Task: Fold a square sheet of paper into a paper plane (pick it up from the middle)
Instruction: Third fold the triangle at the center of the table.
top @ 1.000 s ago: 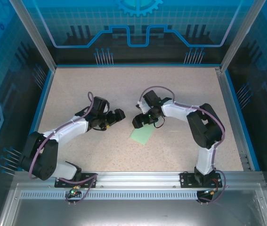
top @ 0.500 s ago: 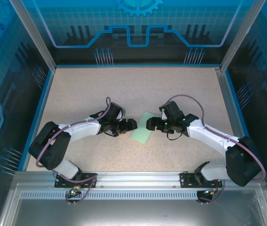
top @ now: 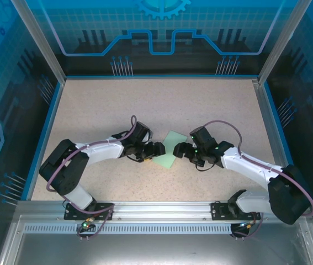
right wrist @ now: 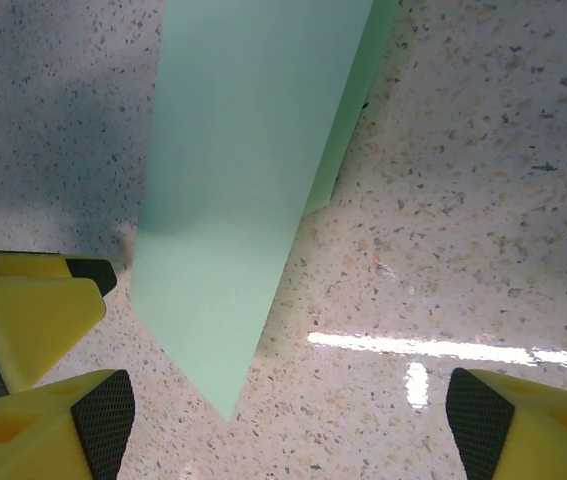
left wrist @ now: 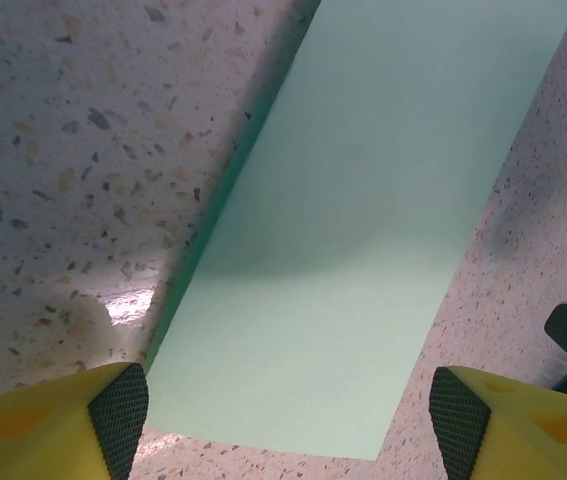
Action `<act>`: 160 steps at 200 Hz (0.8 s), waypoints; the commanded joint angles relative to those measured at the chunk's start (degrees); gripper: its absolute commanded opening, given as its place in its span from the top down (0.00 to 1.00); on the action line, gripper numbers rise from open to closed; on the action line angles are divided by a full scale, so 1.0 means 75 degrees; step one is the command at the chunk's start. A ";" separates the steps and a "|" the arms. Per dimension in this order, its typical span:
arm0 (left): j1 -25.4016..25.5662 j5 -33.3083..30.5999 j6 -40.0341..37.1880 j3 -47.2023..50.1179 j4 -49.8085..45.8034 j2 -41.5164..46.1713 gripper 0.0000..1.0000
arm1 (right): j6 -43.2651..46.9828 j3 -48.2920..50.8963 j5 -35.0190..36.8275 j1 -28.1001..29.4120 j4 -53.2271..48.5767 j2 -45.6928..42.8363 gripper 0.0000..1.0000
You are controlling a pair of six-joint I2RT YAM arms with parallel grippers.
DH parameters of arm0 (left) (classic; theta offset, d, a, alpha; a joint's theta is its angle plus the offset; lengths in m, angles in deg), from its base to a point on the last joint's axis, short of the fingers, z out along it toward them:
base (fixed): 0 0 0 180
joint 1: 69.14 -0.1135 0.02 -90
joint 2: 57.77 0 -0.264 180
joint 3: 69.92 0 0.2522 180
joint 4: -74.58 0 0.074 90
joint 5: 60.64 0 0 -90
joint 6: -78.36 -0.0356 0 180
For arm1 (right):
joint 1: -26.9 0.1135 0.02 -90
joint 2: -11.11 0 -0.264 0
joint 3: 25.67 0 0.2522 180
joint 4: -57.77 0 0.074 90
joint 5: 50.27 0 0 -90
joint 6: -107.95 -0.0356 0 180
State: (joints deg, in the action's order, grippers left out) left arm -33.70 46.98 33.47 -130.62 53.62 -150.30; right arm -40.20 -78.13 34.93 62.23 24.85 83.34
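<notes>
Both arms have moved since a second ago, the left jaws dropping low and the right jaws rising a little. The left arm (top: 98, 150) is stretched to its right, and the right arm (top: 244, 163) has gone from a raised elbow to reaching flat across. The jaws now face each other at mid-counter with the sheet of paper (top: 171, 142) between them, roughly where it lay before.

Hidden or unclear:
- From above, both jaw tips cover the sheet's side edges, so its full outline can't be made out.
- In the left wrist view the sheet (left wrist: 343, 230) runs out of the top of the frame. A dark shadow runs along its left edge, which looks slightly lifted, but I can't tell for sure.
- In the right wrist view the sheet (right wrist: 233, 180) is also cut off at the top. A darker green strip shows along its right side; whether that is a fold or a raised edge is unclear.

The counter (top: 145, 105) is speckled beige stone with glare patches. Blue printed walls (top: 162, 33) enclose it, and a metal rail (top: 156, 212) runs along the near edge.

- **Left jaws:** wide apart, with the black pads (left wrist: 115, 412) at the bottom corners of the view. The sheet's near edge sits between them, and nothing is gripped.
- **Right jaws:** also wide, pads (right wrist: 478, 420) apart. The sheet's corner points down between them, nearer the left pad. A yellow finger of the left jaws (right wrist: 28, 300) shows just beside the sheet.
</notes>
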 commanded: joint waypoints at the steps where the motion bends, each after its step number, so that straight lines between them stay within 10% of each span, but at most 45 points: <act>1: 0.0112 -0.0077 -0.0014 -0.0035 -0.0161 -0.0083 0.21 | -0.0238 0.0039 0.0095 0.0172 0.0096 0.0085 0.15; 160: 0.0575 0.0056 0.0106 0.0085 -0.0028 -0.0022 0.34 | -0.1129 0.0283 0.0101 0.0771 0.0202 0.0308 0.35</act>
State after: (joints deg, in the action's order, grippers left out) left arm -30.02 45.63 33.51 -130.82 52.24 -152.23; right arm -45.42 -77.71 35.23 66.84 25.55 85.94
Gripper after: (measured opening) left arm 0.672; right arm 0.667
